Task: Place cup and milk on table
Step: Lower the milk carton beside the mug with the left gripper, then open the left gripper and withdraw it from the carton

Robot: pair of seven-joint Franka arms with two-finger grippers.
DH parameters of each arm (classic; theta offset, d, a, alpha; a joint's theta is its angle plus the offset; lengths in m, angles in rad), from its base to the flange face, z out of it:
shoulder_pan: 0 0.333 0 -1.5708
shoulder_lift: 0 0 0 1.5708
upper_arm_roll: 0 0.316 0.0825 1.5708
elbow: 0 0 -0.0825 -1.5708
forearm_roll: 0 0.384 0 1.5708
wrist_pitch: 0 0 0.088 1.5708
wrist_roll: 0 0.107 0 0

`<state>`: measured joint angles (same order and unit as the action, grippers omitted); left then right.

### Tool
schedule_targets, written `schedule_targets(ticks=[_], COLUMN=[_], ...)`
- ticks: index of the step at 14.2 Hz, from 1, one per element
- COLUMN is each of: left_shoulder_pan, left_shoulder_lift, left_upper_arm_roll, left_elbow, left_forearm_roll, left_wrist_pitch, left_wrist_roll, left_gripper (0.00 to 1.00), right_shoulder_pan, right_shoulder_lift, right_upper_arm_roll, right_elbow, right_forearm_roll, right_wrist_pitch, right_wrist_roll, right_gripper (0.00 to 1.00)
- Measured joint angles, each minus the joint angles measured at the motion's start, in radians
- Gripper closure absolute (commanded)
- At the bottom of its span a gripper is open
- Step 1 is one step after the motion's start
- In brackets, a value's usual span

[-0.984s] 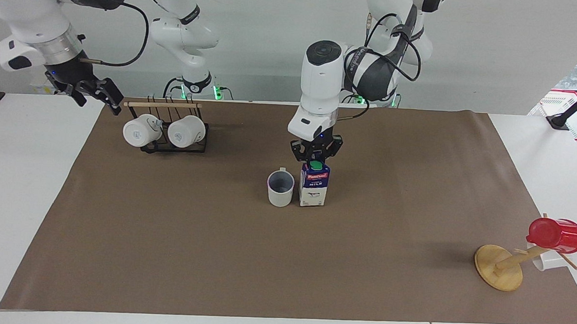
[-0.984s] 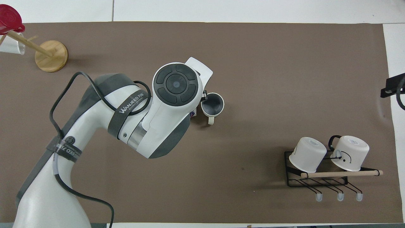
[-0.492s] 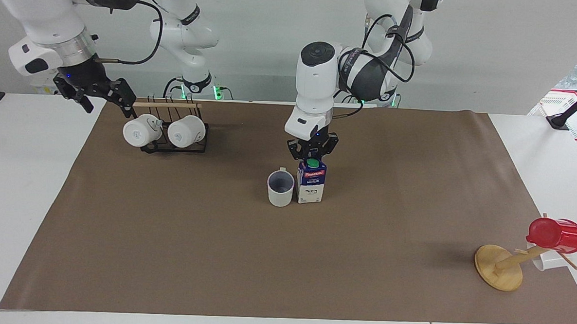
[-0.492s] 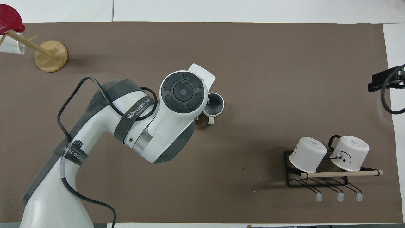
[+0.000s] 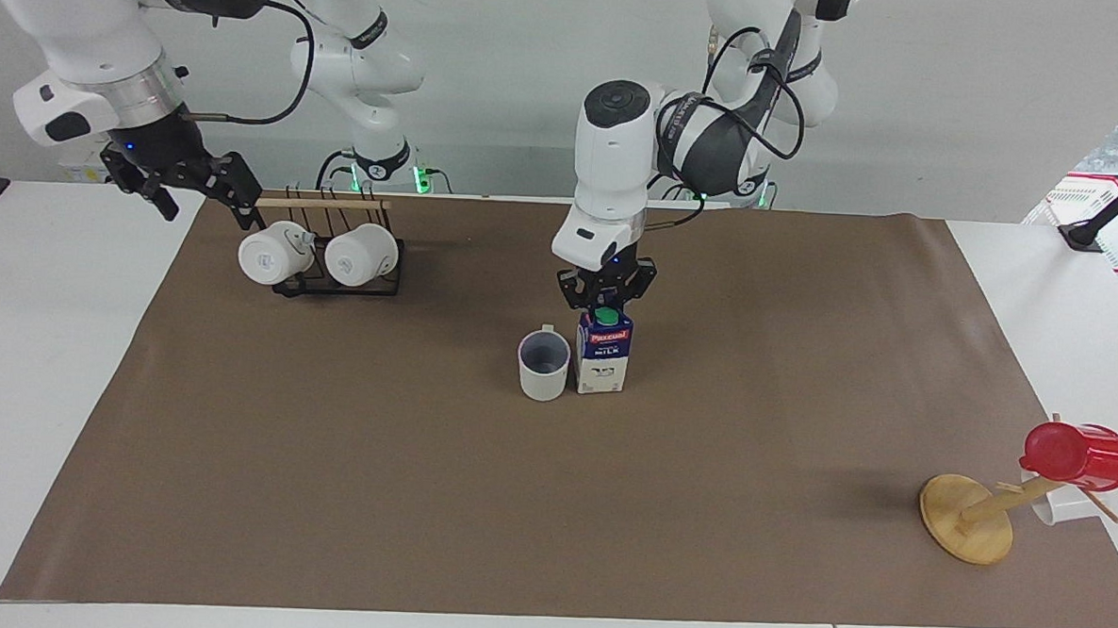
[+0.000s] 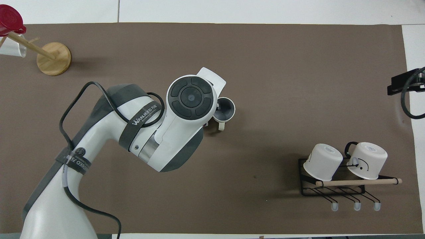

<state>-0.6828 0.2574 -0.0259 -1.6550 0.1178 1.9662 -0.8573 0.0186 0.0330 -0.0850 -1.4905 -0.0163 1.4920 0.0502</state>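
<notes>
**Left gripper at milk cap, right arm parked by mug rack**

Left arm comes down from top centre-right of the facing view, forearm near vertical, wrist pointing straight down. Left gripper [image 5: 606, 302] sits at the top of the milk [image 5: 603, 363], fingers either side of the green cap; can't tell if they're clamped or just spread around it. In the overhead view the arm's big round joint cover hides the carton almost completely.

Milk stands upright on the table [image 5: 325, 493], centre of frame, base flat on the brown sheet. The cup [image 5: 544, 364] stands upright just beside it, toward the right arm's end, rim up, grey-blue inside showing, handle pointing toward the robots. In the overhead view the cup [image 6: 223, 110] is partly under the wrist.

Right arm waits at upper left of the facing view; right gripper [image 5: 197, 185] hangs in the air by the end of the black mug rack [image 5: 334, 281], fingers spread, holding nothing. Two white mugs [image 5: 321, 255] lie on their sides on that rack.

Lower right of the facing view: wooden mug tree [image 5: 970, 516] with a red cup [image 5: 1078, 456] on it.

Readable text: "MILK" on the carton's blue panel; the red label's wording isn't clear. "WANJEED" on the left arm's strap in the overhead view.
</notes>
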Motion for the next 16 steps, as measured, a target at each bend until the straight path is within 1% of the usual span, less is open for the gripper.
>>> schedule_targets(ticks=[1,2,3,4,7,9,12,14,16], left_shoulder_pan=[0.0,0.001,0.002,0.005,0.009,0.008,0.025,0.071,0.14], left_shoulder_lift=[-0.001,-0.001,-0.001,-0.001,-0.003,-0.024,-0.103,-0.162,-0.21], left_upper_arm_roll=[0.001,0.001,0.001,0.001,0.002,0.002,0.01,0.012,0.015], left_elbow=[-0.003,-0.003,-0.004,-0.005,-0.006,-0.005,-0.006,-0.016,-0.038], left_forearm_roll=[0.0,0.0,0.0,0.0,0.0,0.0,0.0,0.0,-0.013], left_wrist_pitch=[0.004,0.005,0.007,0.008,0.013,0.014,-0.02,-0.068,-0.101], left_wrist_roll=[0.008,0.011,0.012,0.013,0.016,0.016,0.02,0.072,0.171], left_gripper=[1.0,0.56,0.16,0.0,0.0,0.0,0.0,0.0,0.0], right_shoulder_pan=[0.001,0.001,0.002,0.002,0.005,0.006,0.006,0.006,0.006], right_shoulder_lift=[0.02,0.033,0.044,0.05,0.059,0.059,0.059,0.059,0.058], right_upper_arm_roll=[0.0,0.001,0.001,0.002,0.003,0.003,0.003,0.003,0.003], right_elbow=[0.031,0.05,0.061,0.061,0.059,0.059,0.057,0.056,0.056], right_forearm_roll=[0.006,0.009,0.011,0.011,0.011,0.011,0.011,0.011,0.011], right_wrist_pitch=[-0.016,-0.02,-0.02,-0.02,-0.016,-0.016,-0.016,-0.016,-0.016], right_wrist_roll=[0.002,0.006,0.012,0.017,0.019,0.02,0.021,0.021,0.021], right_gripper=[0.0,0.0,0.0,0.0,0.0,0.0,0.0,0.0,0.0])
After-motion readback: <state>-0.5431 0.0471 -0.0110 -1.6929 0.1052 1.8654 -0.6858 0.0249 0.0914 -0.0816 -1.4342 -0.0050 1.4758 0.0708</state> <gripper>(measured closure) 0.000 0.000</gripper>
